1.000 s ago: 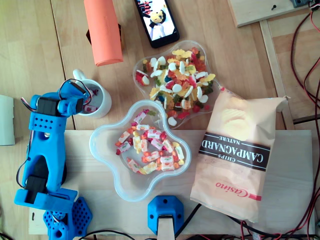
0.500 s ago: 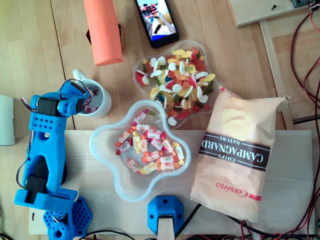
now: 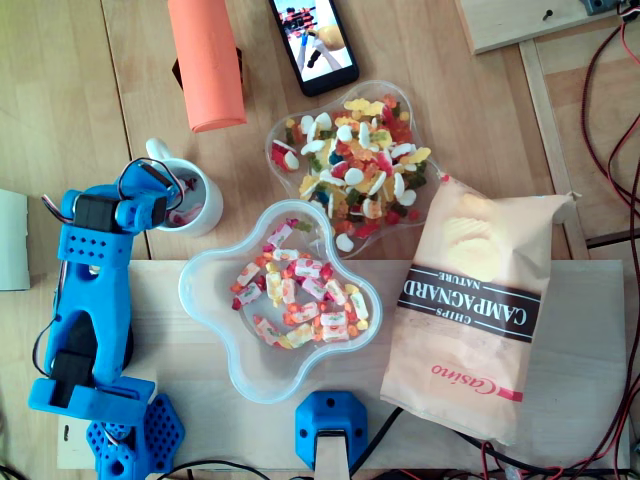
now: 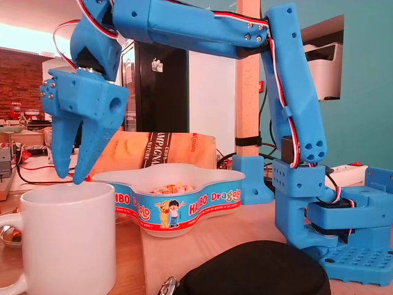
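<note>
While hung just above the rim of a white ceramic mug (image 3: 208, 192): blue two-finger plastic gripper (image 4: 72, 178), fingers (image 4: 92, 147) drawn narrow, tips close together. Not meeting, not pinching anything.

- Mug: on the wooden tabletop (image 3: 60, 100), just off the far left corner of a pale wooden board (image 3: 590, 300). Small pink-red item inside, unclear.
- Orange foam cylinder (image 3: 205, 60): far edge of tabletop.
- Clear lobed plastic bowl of wrapped sweets (image 3: 205, 275): across the board's far edge, near the mug.
- Black smartphone (image 3: 315, 45): far edge.
- Second clear bowl of gummy sweets (image 3: 272, 140): touching the first.
- Beige crisp bag (image 3: 470, 310): board's right half, just beside the gummy bowl.
</note>
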You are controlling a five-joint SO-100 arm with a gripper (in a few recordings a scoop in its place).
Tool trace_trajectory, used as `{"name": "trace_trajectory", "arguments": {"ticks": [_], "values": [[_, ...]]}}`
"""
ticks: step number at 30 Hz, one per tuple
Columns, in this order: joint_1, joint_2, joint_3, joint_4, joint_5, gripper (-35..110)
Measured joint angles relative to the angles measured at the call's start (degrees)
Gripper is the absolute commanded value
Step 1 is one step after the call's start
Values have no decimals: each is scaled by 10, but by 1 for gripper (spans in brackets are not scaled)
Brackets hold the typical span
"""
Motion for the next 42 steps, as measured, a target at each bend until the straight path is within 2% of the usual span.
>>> {"name": "trace_trajectory", "arguments": {"ticks": [7,16,21,28,38,42], "values": [[-12,47,-3,-16,-5,11],[-148,292,3,-19,-25,11],[-186,412,79,-36,-87,11],[-197,596,305,-197,-180,11],[-195,969,812,-551,-200,11],[-194,1112,995,-659,-200,11]]}}
